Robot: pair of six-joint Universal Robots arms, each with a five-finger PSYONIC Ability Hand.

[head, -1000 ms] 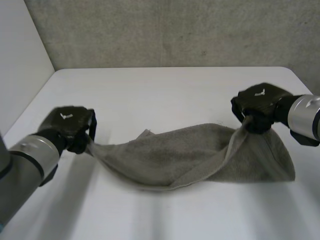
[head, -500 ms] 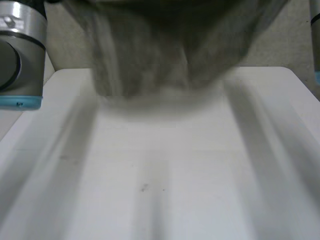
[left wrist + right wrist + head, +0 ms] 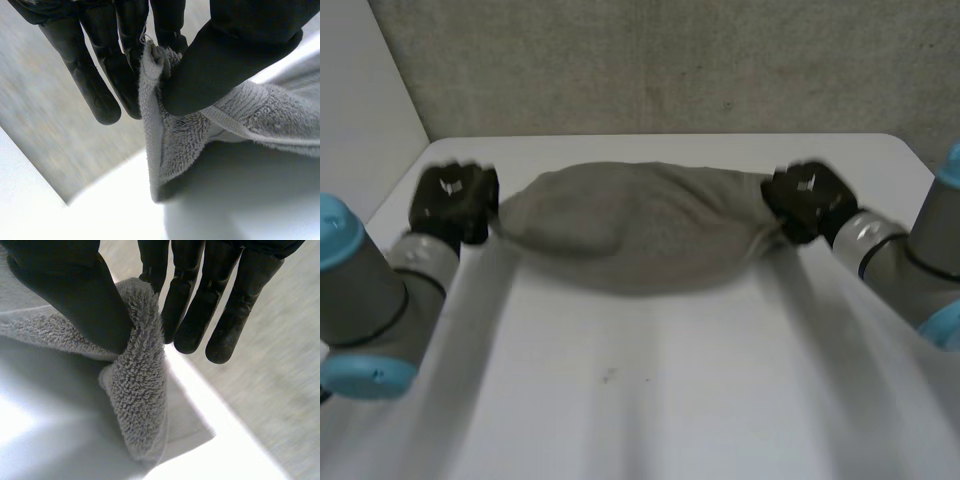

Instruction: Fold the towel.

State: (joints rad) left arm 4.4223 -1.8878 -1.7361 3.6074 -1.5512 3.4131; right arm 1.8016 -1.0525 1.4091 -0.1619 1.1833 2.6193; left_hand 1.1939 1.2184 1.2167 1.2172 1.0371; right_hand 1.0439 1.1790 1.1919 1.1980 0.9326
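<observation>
Overhead, a grey terry-cloth towel [image 3: 640,230] was seen stretched sideways between the two hands over the far half of the white tabletop [image 3: 650,390]. It was bunched into a long, rounded shape, and its lower edge sagged towards the tabletop; whether that edge touched the surface could not be told. The black left hand [image 3: 452,200] was placed at the towel's 9 o'clock end, and the black right hand [image 3: 807,200] at its 3 o'clock end. Both hands were level with each other and well apart. The grey left arm [image 3: 370,300] was brought in from about 8 o'clock, and the grey right arm [image 3: 895,270] from about 4 o'clock. A rough grey wall [image 3: 650,60] was seen beyond the tabletop at 12 o'clock.

In the left wrist view, a hemmed corner of the towel was pinched between the thumb and the nearest of the fingers [image 3: 95,75], which were held almost straight. The rest of the cloth hung away below the palm.

In the right wrist view, a rolled edge of the towel was clamped by the thumb against the straight fingers [image 3: 220,305], and the cloth drooped beneath the palm.
</observation>
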